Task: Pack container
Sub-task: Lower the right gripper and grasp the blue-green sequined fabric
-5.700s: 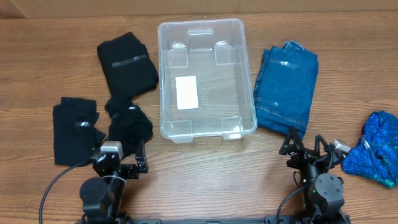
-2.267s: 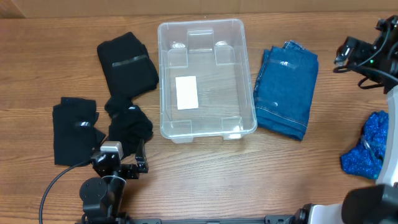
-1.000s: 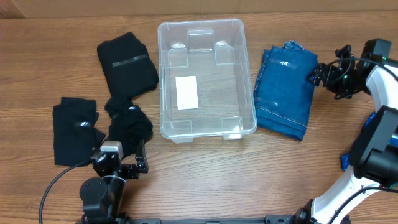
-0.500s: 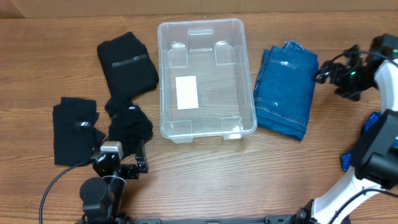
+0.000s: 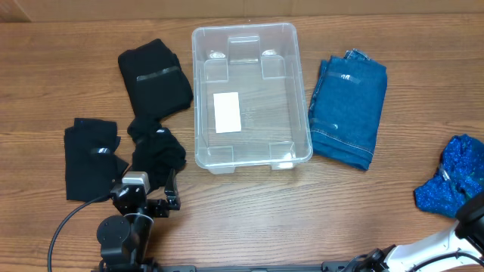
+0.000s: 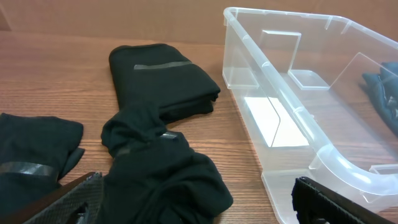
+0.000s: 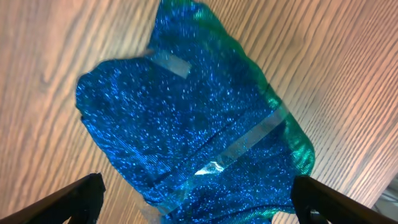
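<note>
The clear container (image 5: pixel 265 113) stands empty at the table's middle, its white label (image 5: pixel 227 112) on the base; its near wall shows in the left wrist view (image 6: pixel 292 118). My left gripper (image 5: pixel 151 198) is open and empty at the front left, just in front of a crumpled black cloth (image 5: pixel 156 149), which lies between its fingers in the left wrist view (image 6: pixel 199 208). My right gripper (image 7: pixel 199 199) is open, hovering over a sparkly blue cloth (image 7: pixel 193 118) that lies at the far right (image 5: pixel 454 181). The gripper itself is out of the overhead view.
A folded black cloth (image 5: pixel 154 77) lies left of the container and another black cloth (image 5: pixel 91 155) further front left. Folded blue jeans (image 5: pixel 348 109) lie right of the container. Part of the right arm (image 5: pixel 473 219) shows at the lower right edge.
My right arm has swung away from the jeans' right edge, left the overhead view, and now looks down on the sparkly blue cloth. The left arm has not moved.
</note>
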`<state>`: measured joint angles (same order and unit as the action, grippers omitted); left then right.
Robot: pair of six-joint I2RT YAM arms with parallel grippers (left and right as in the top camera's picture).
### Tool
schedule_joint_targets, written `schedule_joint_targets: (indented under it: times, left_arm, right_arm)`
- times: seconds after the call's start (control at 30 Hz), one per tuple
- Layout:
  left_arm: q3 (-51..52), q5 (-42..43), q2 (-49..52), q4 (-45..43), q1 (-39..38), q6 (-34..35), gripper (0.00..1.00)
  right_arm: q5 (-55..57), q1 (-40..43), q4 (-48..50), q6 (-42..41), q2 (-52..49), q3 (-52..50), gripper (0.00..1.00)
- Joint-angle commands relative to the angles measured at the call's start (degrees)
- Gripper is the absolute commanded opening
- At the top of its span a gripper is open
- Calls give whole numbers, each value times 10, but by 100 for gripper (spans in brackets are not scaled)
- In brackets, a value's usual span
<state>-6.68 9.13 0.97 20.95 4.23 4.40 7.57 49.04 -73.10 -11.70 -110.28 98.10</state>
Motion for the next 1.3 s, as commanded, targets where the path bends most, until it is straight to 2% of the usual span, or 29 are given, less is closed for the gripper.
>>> schedule_joint_targets:
  times: [0.0, 0.07, 0.13, 0.33, 0.47, 0.57, 0.73, 0.93, 1.0, 1.07, 1.1, 1.2, 1.27]
  left_arm:
    - [5, -6, -3, -3, 3, 5, 100]
    - [5, -6, -3, -3, 3, 5, 100]
    - [5, -6, -3, -3, 3, 5, 100]
    - [5, -6, -3, -3, 3, 5, 100]
    - [5, -6, -3, -3, 3, 5, 100]
    - [5, -6, -3, -3, 3, 5, 100]
    - [5, -6, -3, -3, 3, 5, 100]
    - [5, -6, -3, -3, 3, 5, 100]
    - [5, -6, -3, -3, 3, 5, 100]
    - [5, -6, -3, -3, 3, 5, 100]
    - [5, -6, -3, -3, 3, 5, 100]
    - [5, -6, -3, -3, 3, 5, 100]
    - [5, -6, -3, -3, 3, 5, 100]
  right_arm:
    - [-8, -19, 2, 35, 7, -9, 100]
    - [-7, -25, 3, 59, 7, -11, 100]
    - [-51, -33, -2, 116, 7, -11, 100]
    - [-45, -49, 9, 135, 7, -49, 100]
    - [36, -70, 50, 134, 7, -108, 100]
    - [36, -78, 89, 135, 6, -148, 100]
    - [51, -78, 207, 132, 5, -249, 100]
    - [43, -78, 243, 115, -2, -264, 98]
    - [31, -78, 244, 115, -2, -264, 80]
    - [15, -78, 244, 115, -2, -264, 55]
    - [-2, -78, 246, 101, -2, -264, 51]
    - [-54, -78, 244, 95, -2, -264, 18]
    - [-53, -78, 239, 95, -2, -261, 9]
